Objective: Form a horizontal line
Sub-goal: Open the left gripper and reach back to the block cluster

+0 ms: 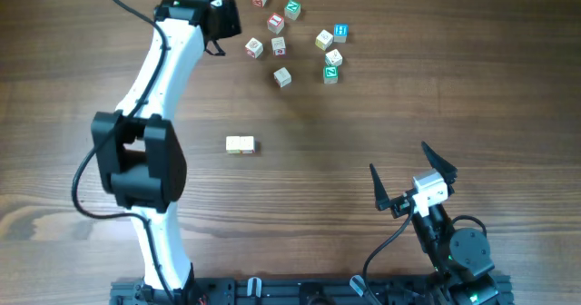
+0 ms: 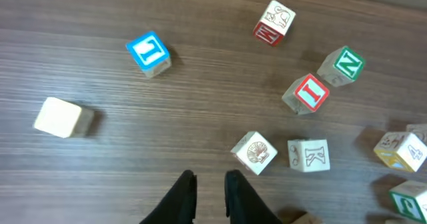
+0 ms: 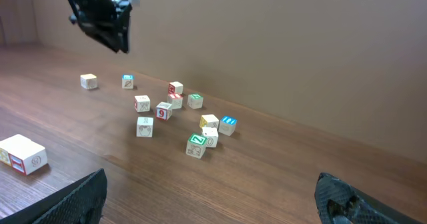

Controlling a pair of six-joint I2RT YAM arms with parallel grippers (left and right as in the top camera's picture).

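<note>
The horizontal line (image 1: 241, 144) is a short row of two touching cream cubes at mid-table, with no green-faced cube in it. It also shows at the left edge of the right wrist view (image 3: 23, 154). My left gripper (image 1: 221, 25) is at the far side, beside the scattered cubes. In its wrist view its fingers (image 2: 208, 179) are slightly apart and hold nothing. A cream cube with a shell drawing (image 2: 253, 152) lies just to their right. My right gripper (image 1: 398, 158) (image 3: 210, 177) stands wide open and empty near the front right.
Loose cubes lie at the far side (image 1: 295, 37). Among them are a blue L cube (image 2: 148, 53), a plain cream cube (image 2: 60, 117), a red I cube (image 2: 305, 93), a green N cube (image 2: 341, 65), a red M cube (image 2: 275, 22) and a K cube (image 2: 308, 156).
</note>
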